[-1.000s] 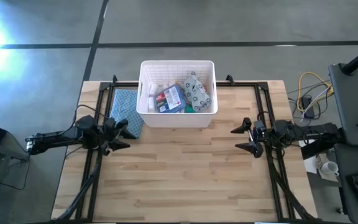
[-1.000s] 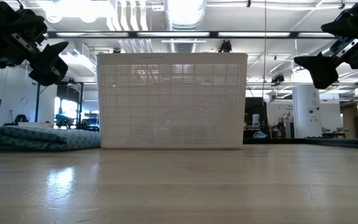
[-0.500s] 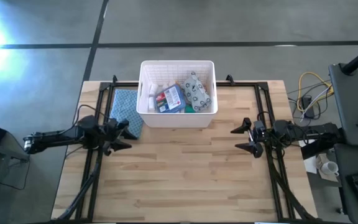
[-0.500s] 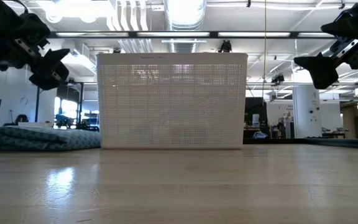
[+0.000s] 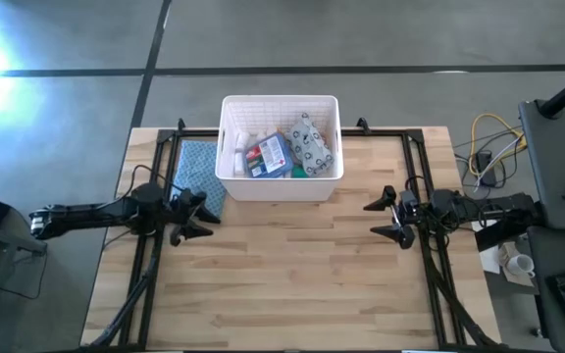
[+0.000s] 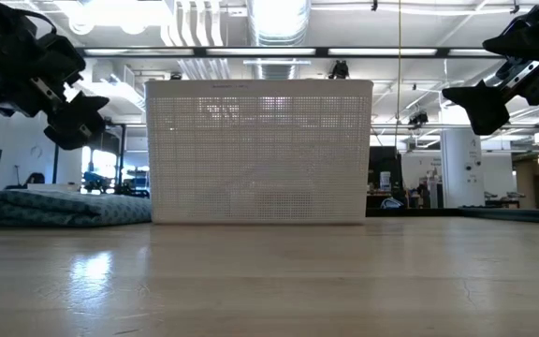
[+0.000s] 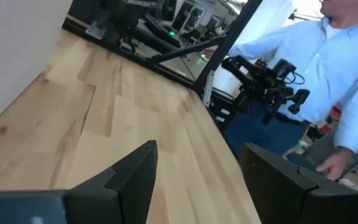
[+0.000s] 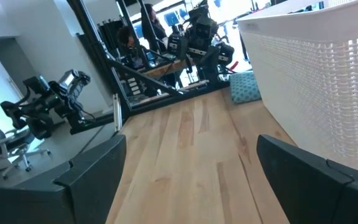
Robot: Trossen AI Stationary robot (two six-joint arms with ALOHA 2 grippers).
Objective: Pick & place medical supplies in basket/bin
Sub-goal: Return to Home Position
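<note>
Tabletop point(image 5: 292, 279); basket point(image 5: 281, 187) between left end effector point(image 5: 201, 209) and right end effector point(image 5: 377, 220)

white slotted basket point(image 5: 281, 181) holds medical supplies point(image 5: 284, 149), table's far edge.

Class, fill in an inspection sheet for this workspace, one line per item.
Surface: wooden table with black frame rails.
Job's things: white basket at far middle, holding spotted pouch and blue packet.
Clutter: blue checked cloth on table, left of basket.
Grippers: left gripper and right gripper open, empty, above the table's sides.
Cables: yellow and black cables beyond table's right edge.
Surroundings: person in light-blue shirt beyond the table.
</note>
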